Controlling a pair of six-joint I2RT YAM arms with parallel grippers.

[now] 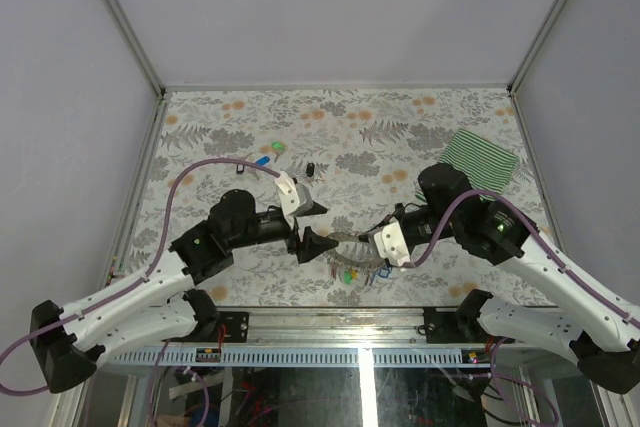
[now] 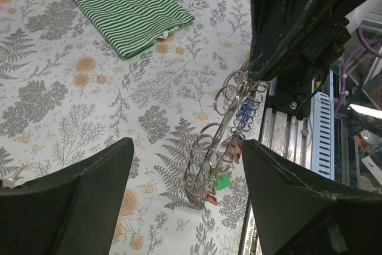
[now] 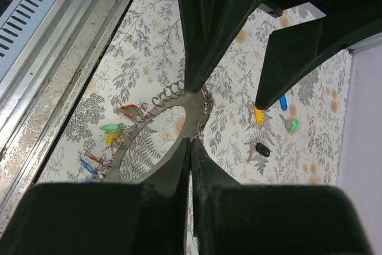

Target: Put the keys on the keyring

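Left wrist: left gripper (image 2: 188,144) jaws wide apart, nothing between them. The keyring (image 2: 222,138) stands edge-on and tilted just ahead, its top pinched by the right gripper (image 2: 255,74).
Right wrist: jaws clamped together on the ring's rim, threaded keys (image 3: 112,128) hanging along its left side.
Top: loose keys (image 1: 275,149) lie on the table (image 1: 420,137) beyond the left gripper.

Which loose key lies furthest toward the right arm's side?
The black-headed key; the green key, blue key and yellow key all lie further left.
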